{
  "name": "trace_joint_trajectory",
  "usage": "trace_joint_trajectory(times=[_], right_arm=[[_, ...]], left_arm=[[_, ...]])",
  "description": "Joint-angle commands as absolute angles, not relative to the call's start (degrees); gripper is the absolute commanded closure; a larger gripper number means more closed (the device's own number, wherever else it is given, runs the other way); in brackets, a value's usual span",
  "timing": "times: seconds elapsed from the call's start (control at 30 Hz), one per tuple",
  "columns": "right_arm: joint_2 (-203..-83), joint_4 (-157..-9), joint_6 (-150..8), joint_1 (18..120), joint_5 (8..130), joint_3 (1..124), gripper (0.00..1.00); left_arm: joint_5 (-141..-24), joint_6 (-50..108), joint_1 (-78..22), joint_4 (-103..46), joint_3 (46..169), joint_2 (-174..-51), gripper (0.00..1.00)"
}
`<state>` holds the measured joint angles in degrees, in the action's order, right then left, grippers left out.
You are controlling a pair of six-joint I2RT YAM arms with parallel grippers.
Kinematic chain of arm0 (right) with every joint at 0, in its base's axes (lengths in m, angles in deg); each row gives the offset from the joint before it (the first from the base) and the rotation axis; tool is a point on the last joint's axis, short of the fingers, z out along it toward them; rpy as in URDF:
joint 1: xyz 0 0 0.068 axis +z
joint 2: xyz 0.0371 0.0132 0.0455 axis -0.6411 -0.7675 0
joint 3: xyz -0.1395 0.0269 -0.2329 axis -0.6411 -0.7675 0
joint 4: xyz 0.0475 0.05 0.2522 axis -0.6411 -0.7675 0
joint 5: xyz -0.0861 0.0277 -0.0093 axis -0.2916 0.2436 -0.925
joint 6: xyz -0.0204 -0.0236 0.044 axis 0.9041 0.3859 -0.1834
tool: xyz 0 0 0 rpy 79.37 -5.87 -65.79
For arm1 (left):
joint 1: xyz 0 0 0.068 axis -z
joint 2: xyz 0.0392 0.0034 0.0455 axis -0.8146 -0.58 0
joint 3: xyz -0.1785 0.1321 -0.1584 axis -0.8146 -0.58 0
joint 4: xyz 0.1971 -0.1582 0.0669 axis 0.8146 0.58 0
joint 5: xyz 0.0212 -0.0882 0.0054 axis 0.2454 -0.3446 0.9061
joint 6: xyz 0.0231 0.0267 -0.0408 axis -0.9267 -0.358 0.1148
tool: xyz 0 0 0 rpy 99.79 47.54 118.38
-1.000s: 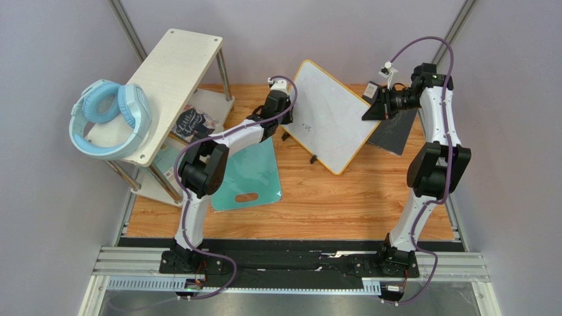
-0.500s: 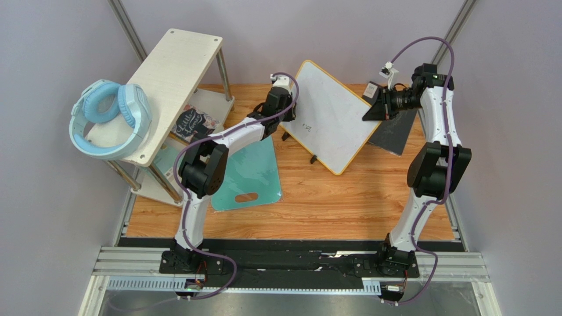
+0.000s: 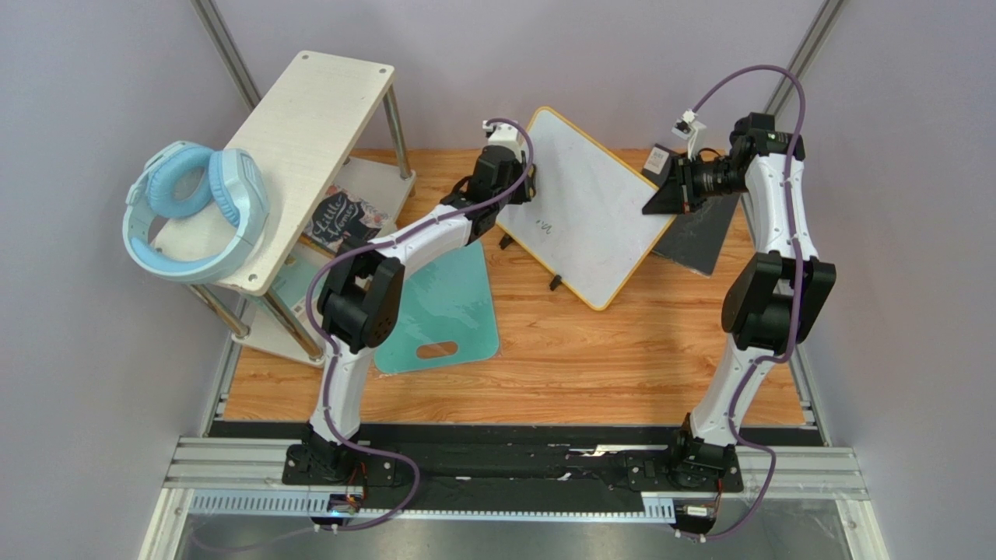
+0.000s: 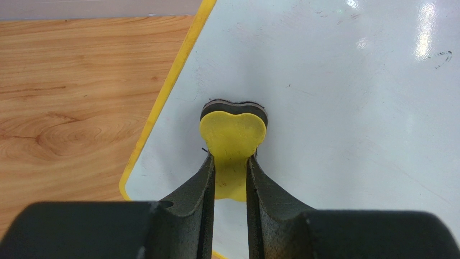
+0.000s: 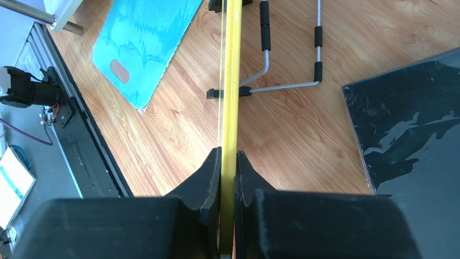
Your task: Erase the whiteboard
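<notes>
The whiteboard point(image 3: 590, 204), white with a yellow frame, stands tilted on its wire stand at the back of the table. My left gripper point(image 3: 523, 184) is shut on a small yellow eraser point(image 4: 232, 139) and presses its dark pad against the board near the left frame edge point(image 4: 162, 97). Faint black marks remain on the board point(image 3: 540, 223), and a small mark shows in the left wrist view point(image 4: 442, 55). My right gripper point(image 5: 227, 162) is shut on the board's yellow frame edge point(image 5: 231, 81) at its right corner point(image 3: 650, 194).
A teal cutting board point(image 3: 442, 306) lies on the wooden table left of centre. A dark grey panel point(image 3: 699, 233) lies under the right arm. A white shelf point(image 3: 298, 128) with blue headphones point(image 3: 196, 208) stands at the left. The board's wire stand point(image 5: 286, 59) rests behind it.
My left gripper with the eraser has slid up and to the right along the board's left part. The right arm and the board have not moved.
</notes>
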<state>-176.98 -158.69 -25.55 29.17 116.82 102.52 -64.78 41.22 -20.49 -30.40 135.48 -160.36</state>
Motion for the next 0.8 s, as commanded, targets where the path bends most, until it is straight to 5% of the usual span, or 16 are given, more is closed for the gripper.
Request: trace_joint_trajectory(times=[0.0, 0.77], right_arm=[[-176.4, -168.4, -17.3, 30.6, 109.8, 101.0, 1.00], [-175.6, -167.9, -18.4, 30.6, 110.8, 101.4, 1.00]], left_arm=[[-67.4, 44.8, -19.2, -33.9, 132.2, -157.4, 1.00], [-66.6, 67.5, -12.8, -38.9, 119.3, -158.3, 1.00]])
